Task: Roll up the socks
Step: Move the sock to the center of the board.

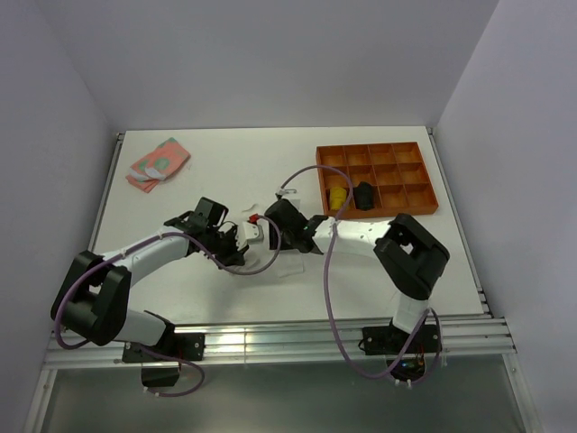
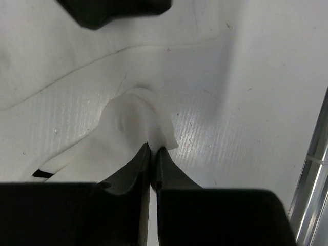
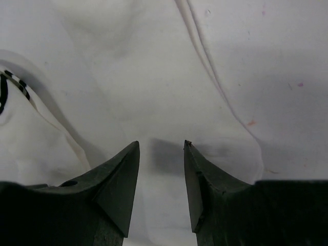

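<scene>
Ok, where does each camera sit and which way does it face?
Top: above, behind the bases, looking down on the table; left arm and right arm show.
Left wrist: on the left arm, facing down at socks; its jaws pinch fabric.
Right wrist: on the right arm, facing down; open jaws over socks.
Shared: both wrists see socks.

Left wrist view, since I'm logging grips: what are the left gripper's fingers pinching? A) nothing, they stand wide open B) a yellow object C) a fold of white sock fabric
C: the left gripper is closed on a puckered fold of the white sock.
</scene>
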Robot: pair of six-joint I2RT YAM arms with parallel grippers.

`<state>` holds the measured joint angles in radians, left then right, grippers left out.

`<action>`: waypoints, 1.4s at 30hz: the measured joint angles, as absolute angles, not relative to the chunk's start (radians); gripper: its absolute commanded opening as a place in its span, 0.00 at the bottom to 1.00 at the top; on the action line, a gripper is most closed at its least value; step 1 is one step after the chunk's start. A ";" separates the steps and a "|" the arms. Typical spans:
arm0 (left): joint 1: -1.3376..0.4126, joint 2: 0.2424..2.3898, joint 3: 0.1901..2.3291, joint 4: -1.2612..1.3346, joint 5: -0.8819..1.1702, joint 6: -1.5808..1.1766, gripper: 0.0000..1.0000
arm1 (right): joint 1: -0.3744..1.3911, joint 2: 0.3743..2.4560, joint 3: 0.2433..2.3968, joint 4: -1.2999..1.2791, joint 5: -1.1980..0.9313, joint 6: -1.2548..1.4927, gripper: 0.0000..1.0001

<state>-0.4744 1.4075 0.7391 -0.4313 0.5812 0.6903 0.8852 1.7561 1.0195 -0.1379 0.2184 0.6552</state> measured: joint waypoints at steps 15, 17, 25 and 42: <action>-0.475 1.481 0.741 -0.387 0.644 0.685 0.00 | 0.749 1.852 1.096 -0.179 0.207 0.733 0.45; -0.479 1.488 0.741 -0.385 0.649 0.687 0.00 | 0.728 1.857 1.110 -0.194 0.208 0.727 0.45; -0.534 1.518 0.742 -0.395 0.670 0.727 0.00 | 0.671 1.876 1.146 -0.185 0.184 0.672 0.45; -0.437 1.707 0.970 -0.757 0.866 0.936 0.00 | 0.728 1.493 0.742 0.278 0.086 0.622 0.52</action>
